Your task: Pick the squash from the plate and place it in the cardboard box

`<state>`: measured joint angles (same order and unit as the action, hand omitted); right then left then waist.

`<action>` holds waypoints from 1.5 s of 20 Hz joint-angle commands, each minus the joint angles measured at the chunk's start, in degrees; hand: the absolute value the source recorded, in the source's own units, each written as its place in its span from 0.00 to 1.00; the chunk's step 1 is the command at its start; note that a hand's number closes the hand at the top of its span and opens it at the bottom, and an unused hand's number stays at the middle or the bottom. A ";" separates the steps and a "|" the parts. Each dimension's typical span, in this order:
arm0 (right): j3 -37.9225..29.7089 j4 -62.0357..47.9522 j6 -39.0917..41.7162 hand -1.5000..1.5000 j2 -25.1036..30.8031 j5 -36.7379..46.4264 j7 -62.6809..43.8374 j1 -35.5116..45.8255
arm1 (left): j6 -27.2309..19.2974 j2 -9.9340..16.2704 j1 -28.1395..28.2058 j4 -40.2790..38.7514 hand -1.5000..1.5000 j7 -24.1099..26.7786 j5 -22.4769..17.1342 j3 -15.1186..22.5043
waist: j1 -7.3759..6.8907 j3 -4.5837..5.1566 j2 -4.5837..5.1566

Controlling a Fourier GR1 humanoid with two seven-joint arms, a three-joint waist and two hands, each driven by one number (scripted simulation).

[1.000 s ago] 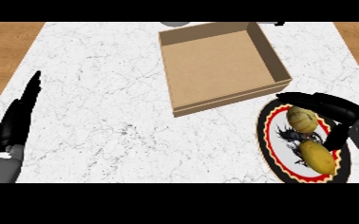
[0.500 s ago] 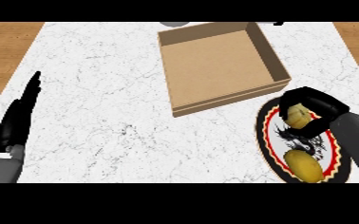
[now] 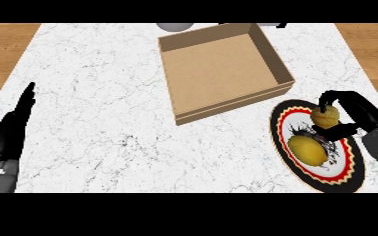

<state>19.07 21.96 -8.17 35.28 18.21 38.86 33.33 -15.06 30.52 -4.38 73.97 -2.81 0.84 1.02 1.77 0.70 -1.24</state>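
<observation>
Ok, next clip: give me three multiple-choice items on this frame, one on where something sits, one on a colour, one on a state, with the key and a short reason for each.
1. Where does the plate lie relative to the cardboard box?
A. Inside the box
B. On the counter, at the box's near right corner
C. Far left of the box

2. What colour is the plate's rim band?
A. Red and black
B. Plain blue
C. Green

3. What is the right hand doing?
A. Resting open, away from the plate
B. Pressing flat inside the box
C. Curled round the narrow end of the squash

Key:
1 B: the plate lies on the marble counter, right of and nearer than the box.
2 A: a red ring with black edging circles it.
3 C: black fingers wrap the squash's upper end, over the plate.
</observation>
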 commanded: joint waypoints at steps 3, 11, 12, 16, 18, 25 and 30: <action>-1.75 -2.79 -15.60 1.00 0.11 1.67 -23.21 0.13 | -0.65 -0.01 1.09 0.69 0.50 -1.12 -0.02 -0.45 | 1.16 0.03 -0.73; 2.31 12.49 -26.08 1.00 -1.19 7.67 -36.38 7.10 | -0.94 0.32 2.72 0.96 0.50 -0.51 0.25 -1.15 | 1.97 -0.10 -1.22; 3.16 14.69 -25.01 1.00 -1.90 8.34 -38.53 8.48 | -1.34 -0.26 2.33 1.04 0.50 -0.81 0.59 -0.70 | 2.28 -0.06 -1.34; 7.07 24.20 -22.48 1.00 -4.15 11.87 -48.67 9.48 | -0.94 -0.85 4.00 2.24 0.50 -0.36 0.48 -0.29 | 1.52 -0.24 -0.97; 8.86 29.40 -19.89 1.00 -6.49 12.81 -53.86 10.46 | -1.71 -1.29 2.95 1.91 0.50 -0.28 1.23 -0.08 | 1.53 -0.31 -0.78; 6.17 45.09 -11.91 1.00 -7.77 13.07 -74.04 18.21 | -0.82 -2.34 -0.28 1.04 0.50 -0.47 1.86 0.38 | -0.25 -0.57 0.57; 3.04 43.09 -11.45 1.00 -12.97 15.98 -80.51 21.12 | 1.44 -1.59 1.24 2.03 0.50 1.18 1.95 -0.89 | -2.24 -0.66 1.14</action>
<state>24.06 65.13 -20.93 25.71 32.63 -35.73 50.86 -14.33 29.33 -4.04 75.41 -2.97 2.38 0.33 0.77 0.11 -0.55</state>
